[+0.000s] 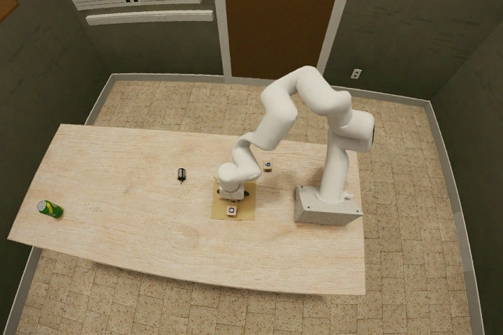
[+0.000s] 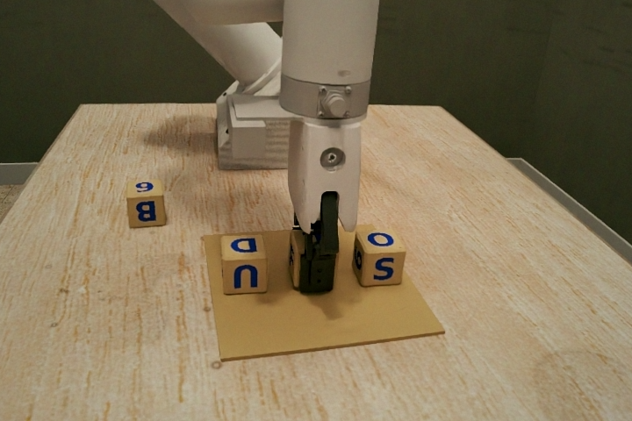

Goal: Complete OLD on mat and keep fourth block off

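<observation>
A tan mat lies in front of the robot base. In the exterior view, a block with D on top stands at the mat's left. A block with O on top stands at its right. Between them is a third block, low on the mat; its top letter is hidden. My gripper comes straight down and is shut on this middle block. In the top view the wrist hides the middle and D blocks. A fourth block, with 6 on top and B on its side, sits off the mat.
The robot base stands behind the mat. A small black object stands on the table beyond the mat, and a green can lies near the far end of the table.
</observation>
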`<state>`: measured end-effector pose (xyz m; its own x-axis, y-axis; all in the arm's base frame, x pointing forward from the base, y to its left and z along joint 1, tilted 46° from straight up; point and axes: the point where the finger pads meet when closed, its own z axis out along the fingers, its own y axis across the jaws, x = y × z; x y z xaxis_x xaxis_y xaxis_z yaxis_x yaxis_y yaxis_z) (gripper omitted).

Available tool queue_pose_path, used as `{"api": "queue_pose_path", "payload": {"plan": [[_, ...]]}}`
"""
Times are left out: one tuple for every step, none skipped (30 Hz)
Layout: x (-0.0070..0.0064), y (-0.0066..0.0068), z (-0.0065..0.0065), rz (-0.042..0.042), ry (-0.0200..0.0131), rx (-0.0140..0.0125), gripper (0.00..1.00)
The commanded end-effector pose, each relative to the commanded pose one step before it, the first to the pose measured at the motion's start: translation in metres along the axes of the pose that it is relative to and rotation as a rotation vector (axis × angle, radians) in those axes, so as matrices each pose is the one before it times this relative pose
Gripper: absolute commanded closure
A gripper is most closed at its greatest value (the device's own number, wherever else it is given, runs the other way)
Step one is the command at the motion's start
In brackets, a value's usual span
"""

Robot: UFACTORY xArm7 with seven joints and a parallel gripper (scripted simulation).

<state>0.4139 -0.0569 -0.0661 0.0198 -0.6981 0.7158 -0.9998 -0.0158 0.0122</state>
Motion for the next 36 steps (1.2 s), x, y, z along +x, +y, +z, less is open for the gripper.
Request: {"api": "queue_pose_path", "payload": {"plan": [[-0.00098, -0.00138, -0.00141, -0.00042, -0.00213, 0.00365, 0.59], [0.00000, 0.00000, 0.00001, 0.00000, 0.00000, 0.00000, 0.59], [0.00000, 0.00000, 0.00000, 0.00000, 0.00000, 0.00000, 0.59], [0.00000, 0.00000, 0.00000, 0.00000, 0.00000, 0.00000, 0.59], [0.00000, 0.00000, 0.00004, 0.00000, 0.00000, 0.00000, 0.59], [0.00000, 0.00000, 0.00007, 0.00000, 0.00000, 0.00000, 0.59], [0.00000, 0.00000, 0.00010, 0.00000, 0.00000, 0.00000, 0.59], [0.00000, 0.00000, 0.00013, 0.00000, 0.00000, 0.00000, 0.59], [0.00000, 0.00000, 0.00016, 0.00000, 0.00000, 0.00000, 0.59], [0.00000, 0.00000, 0.00019, 0.00000, 0.00000, 0.00000, 0.59], [0.00000, 0.00000, 0.00022, 0.00000, 0.00000, 0.00000, 0.59], [0.00000, 0.00000, 0.00024, 0.00000, 0.00000, 0.00000, 0.59], [0.00000, 0.00000, 0.00025, 0.00000, 0.00000, 0.00000, 0.59], [0.00000, 0.00000, 0.00026, 0.00000, 0.00000, 0.00000, 0.59], [0.00000, 0.00000, 0.00026, 0.00000, 0.00000, 0.00000, 0.59], [0.00000, 0.00000, 0.00025, 0.00000, 0.00000, 0.00000, 0.59], [0.00000, 0.00000, 0.00024, 0.00000, 0.00000, 0.00000, 0.59], [0.00000, 0.00000, 0.00022, 0.00000, 0.00000, 0.00000, 0.59], [0.00000, 0.00000, 0.00019, 0.00000, 0.00000, 0.00000, 0.59], [0.00000, 0.00000, 0.00000, 0.00000, 0.00000, 0.00000, 0.59], [0.00000, 0.00000, 0.00000, 0.00000, 0.00000, 0.00000, 0.59], [0.00000, 0.00000, 0.00016, 0.00000, 0.00000, 0.00000, 0.59], [0.00000, 0.00000, 0.00013, 0.00000, 0.00000, 0.00000, 0.59], [0.00000, 0.00000, 0.00010, 0.00000, 0.00000, 0.00000, 0.59], [0.00000, 0.00000, 0.00007, 0.00000, 0.00000, 0.00000, 0.59], [0.00000, 0.00000, 0.00004, 0.00000, 0.00000, 0.00000, 0.59], [0.00000, 0.00000, 0.00001, 0.00000, 0.00000, 0.00000, 0.59], [0.00000, 0.00000, 0.00000, 0.00000, 0.00000, 0.00000, 0.59], [0.00000, 0.00000, 0.00000, 0.00000, 0.00000, 0.00000, 0.59], [0.00000, 0.00000, 0.00000, 0.00000, 0.00000, 0.00000, 0.59], [0.00000, 0.00000, 0.00000, 0.00000, 0.00000, 0.00000, 0.59], [0.00000, 0.00000, 0.00000, 0.00000, 0.00000, 0.00000, 0.59], [0.00000, 0.00000, 0.00000, 0.00000, 0.00000, 0.00000, 0.59], [0.00000, 0.00000, 0.00000, 0.00000, 0.00000, 0.00000, 0.59], [0.00000, 0.00000, 0.00000, 0.00000, 0.00000, 0.00000, 0.59], [0.00000, 0.00000, 0.00000, 0.00000, 0.00000, 0.00000, 0.59]]}}
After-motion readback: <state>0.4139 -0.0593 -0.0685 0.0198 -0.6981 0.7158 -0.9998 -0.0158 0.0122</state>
